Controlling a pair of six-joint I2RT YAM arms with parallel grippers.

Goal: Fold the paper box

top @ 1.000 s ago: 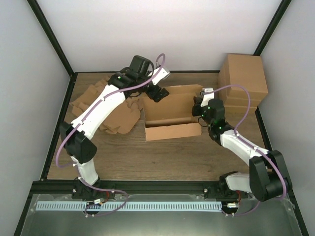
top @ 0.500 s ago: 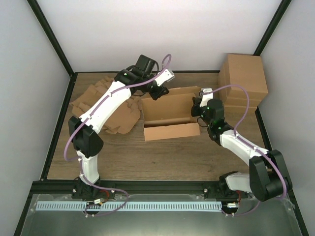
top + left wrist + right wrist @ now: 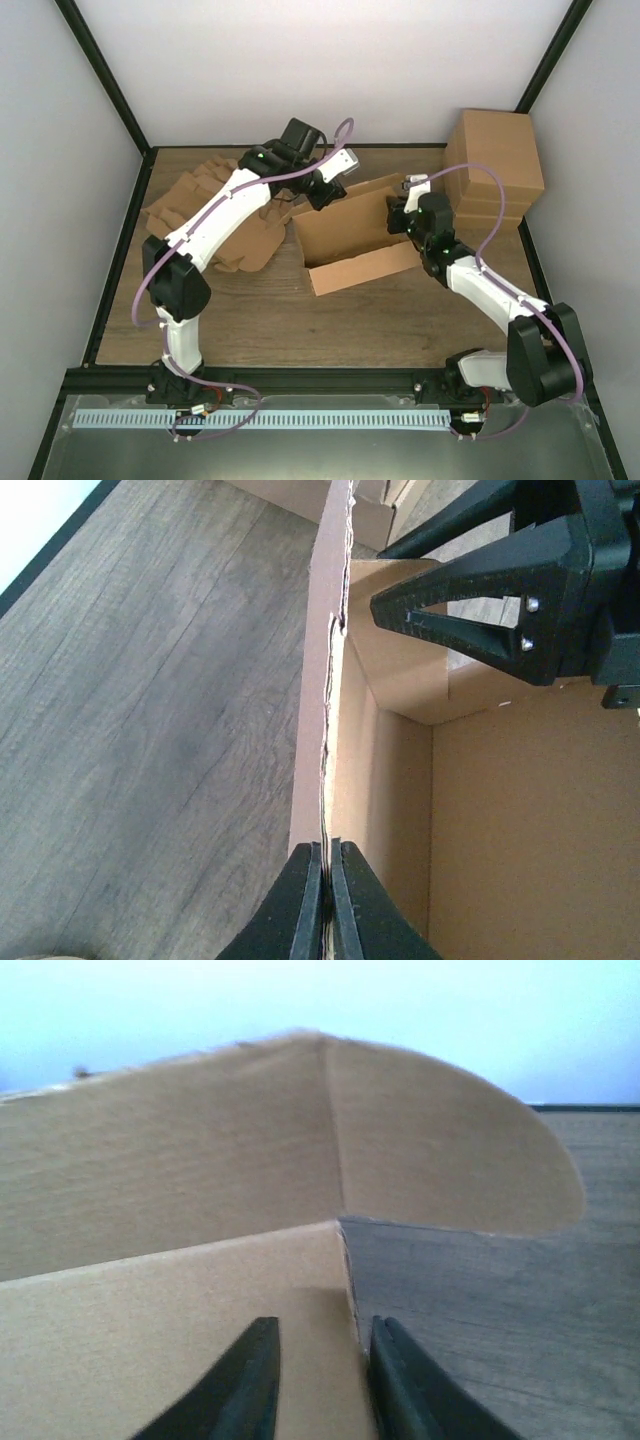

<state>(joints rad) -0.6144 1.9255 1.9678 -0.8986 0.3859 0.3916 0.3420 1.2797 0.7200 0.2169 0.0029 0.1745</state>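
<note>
The paper box (image 3: 362, 266) stands half-formed in the middle of the table, a plain brown open tray turned a little askew. My left gripper (image 3: 324, 192) is at its far side, shut on the top edge of the back wall. In the left wrist view the fingers (image 3: 326, 880) pinch that thin cardboard edge (image 3: 322, 730), and the box floor (image 3: 500, 820) lies to the right. My right gripper (image 3: 397, 217) is at the right wall. In the right wrist view it (image 3: 325, 1380) stands open astride a cardboard wall (image 3: 150, 1340), with a rounded flap (image 3: 440, 1150) behind.
A tall block of same-sized cardboard boxes (image 3: 494, 165) stands at the back right. A ragged heap of brown blanks (image 3: 215, 215) lies at the left under my left arm. Black frame posts (image 3: 110, 95) and white walls ring the wooden table (image 3: 330, 325).
My left gripper has closed on the box's back wall. My right gripper has let go of the right wall and opened. The box has turned, its front right corner swinging away from me.
</note>
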